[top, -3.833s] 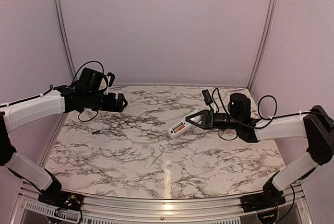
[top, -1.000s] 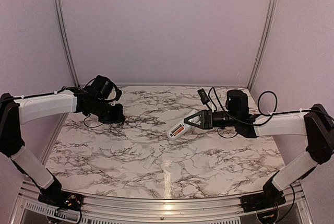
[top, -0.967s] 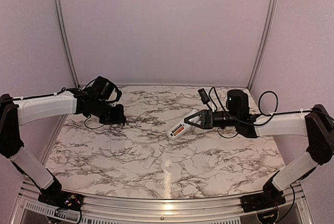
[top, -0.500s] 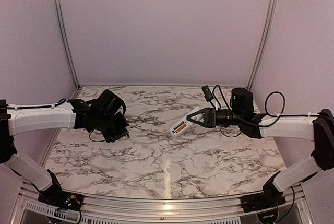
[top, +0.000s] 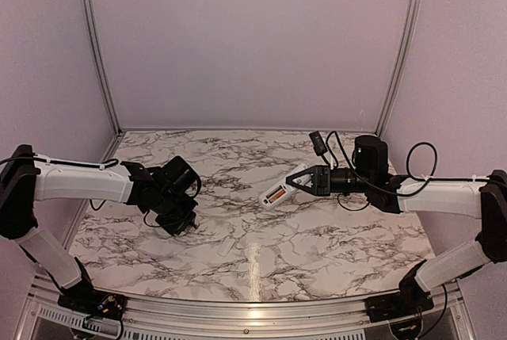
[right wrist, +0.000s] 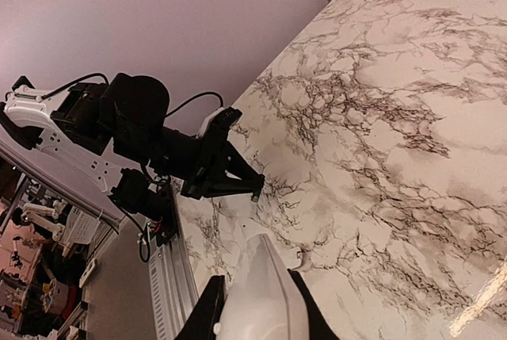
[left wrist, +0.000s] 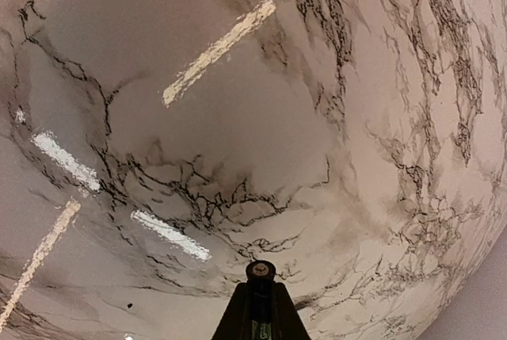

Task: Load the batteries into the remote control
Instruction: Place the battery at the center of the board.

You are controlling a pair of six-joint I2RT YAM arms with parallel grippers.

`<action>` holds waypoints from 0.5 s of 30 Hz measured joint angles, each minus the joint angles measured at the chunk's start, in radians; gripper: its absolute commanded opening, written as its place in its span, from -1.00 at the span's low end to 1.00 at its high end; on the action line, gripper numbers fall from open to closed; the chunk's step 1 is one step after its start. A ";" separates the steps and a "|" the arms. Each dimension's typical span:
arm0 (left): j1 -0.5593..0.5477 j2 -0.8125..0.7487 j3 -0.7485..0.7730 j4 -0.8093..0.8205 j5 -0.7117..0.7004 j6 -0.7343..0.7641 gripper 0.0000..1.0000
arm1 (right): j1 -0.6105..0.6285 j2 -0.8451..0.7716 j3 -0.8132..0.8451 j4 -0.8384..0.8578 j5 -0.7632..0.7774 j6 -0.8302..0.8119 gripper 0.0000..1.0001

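Marbled white-and-grey laminate covers the desk [top: 333, 253], glossy, with a light streak near the front edge and several more in the left wrist view. Pale lilac walls [top: 253, 39] close the back and both sides. Aluminium posts [top: 89, 39] rise from the two back corners, and a metal rail [top: 238, 322] runs along the front edge.

Left gripper [top: 181, 226]: over the left half of the desk, about midway between the front and back edges, pointing down at the laminate. Its fingers [left wrist: 273, 320] are drawn together to a narrow point. A small round end sits between the tips, read as the loose battery [left wrist: 260, 270] seen end-on. Its colour cannot be told. Contact with the desk cannot be told.

Right gripper [top: 295, 180]: reaching in from the right edge, clamped on one end of the remote [top: 282, 188]. The remote is lifted off the desk, just right of centre and toward the back edge, and tilts down toward the left. Its open compartment faces up, with the seated battery [top: 272, 196] showing orange-red inside.

Cover plate [top: 227, 245]: flat on the laminate near the middle of the front edge, close to the left gripper and well apart from the right one.
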 measured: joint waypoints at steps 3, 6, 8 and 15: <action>-0.005 0.060 0.000 0.000 0.011 -0.021 -1.00 | 0.000 0.000 -0.002 -0.003 0.002 -0.004 -1.00; -0.010 0.101 0.000 0.000 0.020 -0.028 -0.98 | 0.000 0.000 -0.002 -0.004 0.003 -0.008 -1.00; -0.010 0.118 0.001 0.000 0.025 -0.031 -0.90 | 0.000 0.000 -0.002 -0.005 0.003 -0.014 -1.00; -0.010 0.148 0.006 0.005 0.047 -0.027 -0.71 | 0.000 0.000 -0.002 -0.007 0.005 -0.022 -1.00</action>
